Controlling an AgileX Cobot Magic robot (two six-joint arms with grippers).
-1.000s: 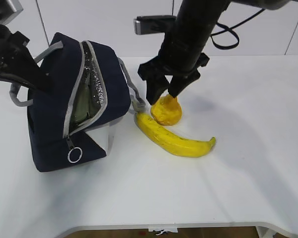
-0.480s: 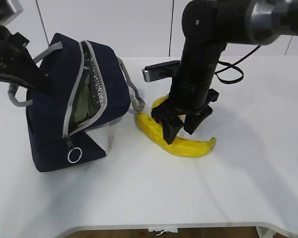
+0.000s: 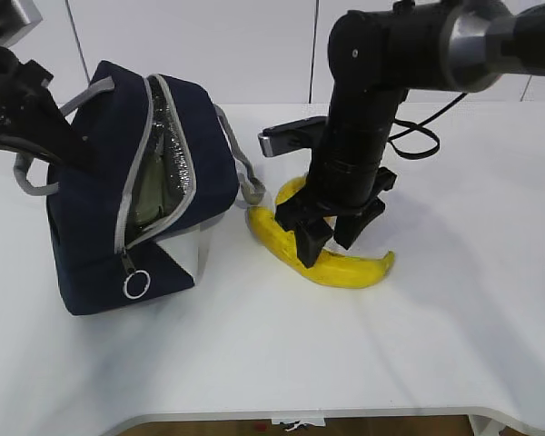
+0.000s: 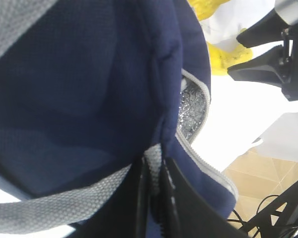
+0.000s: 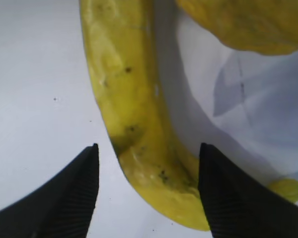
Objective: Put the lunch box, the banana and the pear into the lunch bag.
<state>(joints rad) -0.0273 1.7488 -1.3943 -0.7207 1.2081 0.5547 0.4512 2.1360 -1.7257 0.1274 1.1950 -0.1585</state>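
Lab-like: bare white table (image 3: 454, 345), white wall panels (image 3: 236, 45)

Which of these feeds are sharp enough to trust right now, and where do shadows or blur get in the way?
Exterior view: evenly lit and sharp, soft shadow under the right gripper beside the banana. Right wrist view: banana skin specks crisp, fingertips slightly soft, a grey shadow falls beside the pear. Left wrist view: lunch bag fabric fills much of the frame, dim and blurred up close.
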